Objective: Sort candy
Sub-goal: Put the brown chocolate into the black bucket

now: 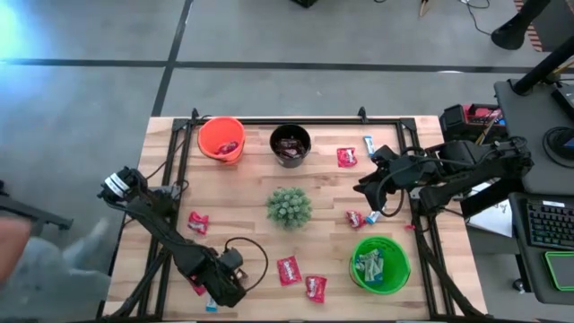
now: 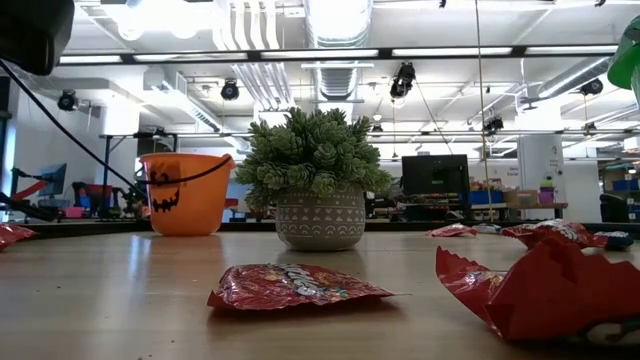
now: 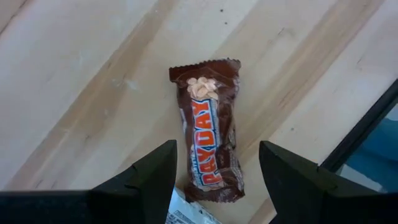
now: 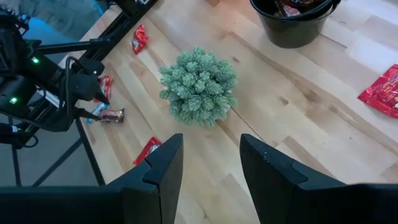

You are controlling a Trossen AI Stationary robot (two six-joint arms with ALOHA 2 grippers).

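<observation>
Left gripper (image 3: pixel 214 171): hanging low over the table (image 1: pixel 251 242) near its 7 o'clock corner, fingers (image 3: pixel 149 177) half open, standing on either side of a brown candy bar (image 3: pixel 208 140) that is lying flat on the wood.
Right gripper (image 4: pixel 211 162): hovering toward 3 o'clock, above the table between the black bucket (image 1: pixel 291 144) and the green bucket (image 1: pixel 379 263), fingers parted and grasping nothing.
Candy: red packets (image 1: pixel 289 269) are lying scattered at 6, 8 and 2 o'clock; one blue-white piece (image 1: pixel 369 144) is sitting at 1 o'clock.
Buckets: orange bucket (image 1: pixel 221 138) at 11 o'clock, black at 12, green at 5, each holding sweets.
Plant ball (image 1: pixel 289 206): sitting at the table's centre.
</observation>
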